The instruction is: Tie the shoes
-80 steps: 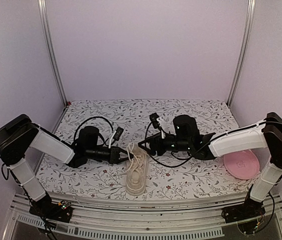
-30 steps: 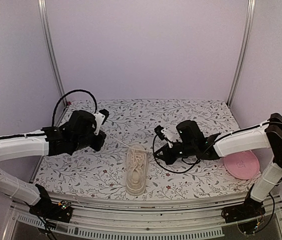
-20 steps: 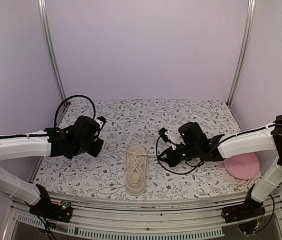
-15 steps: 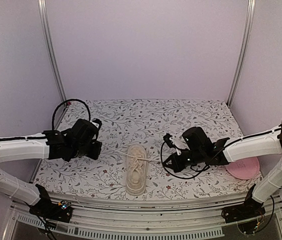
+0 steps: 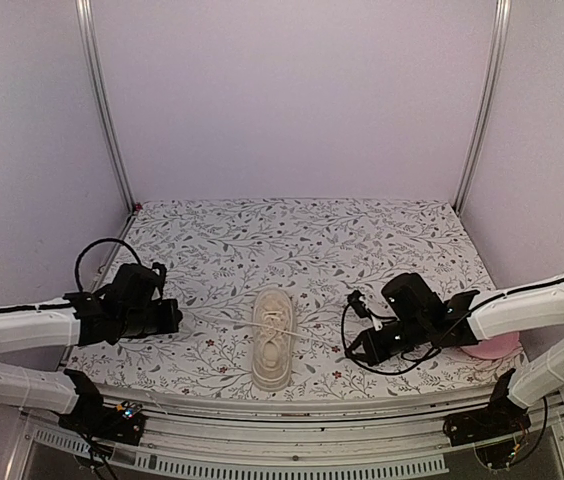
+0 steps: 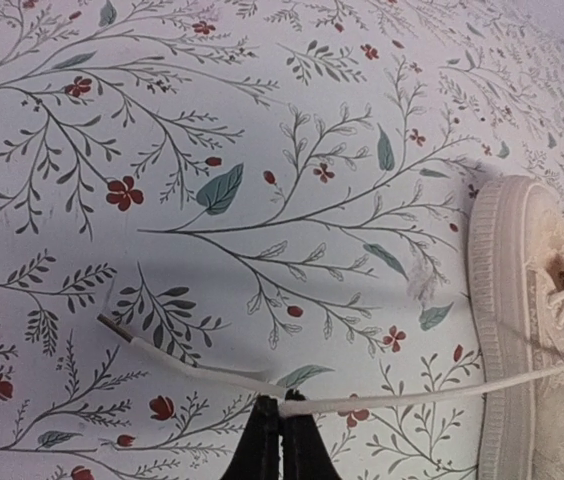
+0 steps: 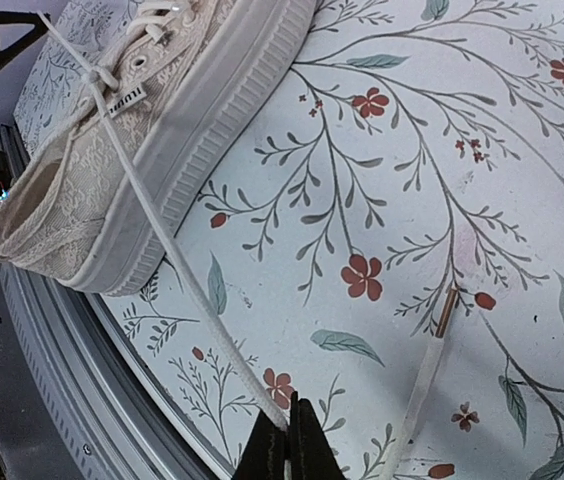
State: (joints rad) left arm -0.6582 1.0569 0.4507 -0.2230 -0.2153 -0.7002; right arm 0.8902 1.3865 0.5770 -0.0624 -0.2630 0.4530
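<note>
The cream shoe (image 5: 272,338) lies on the flowered table, toe pointing away from the arms. Its white laces cross in a knot (image 5: 276,326) over the tongue. To the shoe's left, my left gripper (image 5: 178,318) is low and shut on one lace (image 6: 412,397); that lace's tipped end (image 6: 110,324) trails on the cloth. In the left wrist view the shoe (image 6: 537,330) is at the right edge. My right gripper (image 5: 350,352), right of the shoe, is shut on the other lace (image 7: 177,265), which runs taut to the shoe (image 7: 142,130). Its loose end (image 7: 447,305) lies beside it.
A pink plate (image 5: 484,351) sits at the near right, mostly hidden behind the right arm. The table's metal front rail (image 5: 292,405) runs just behind the shoe's heel. Metal posts (image 5: 107,110) stand at the back corners.
Both arms have swung outward, the right also toward the near edge, the left keeping its lace and the right newly shut on its own. The laces have been drawn out sideways and the knot has tightened over the shoe.
</note>
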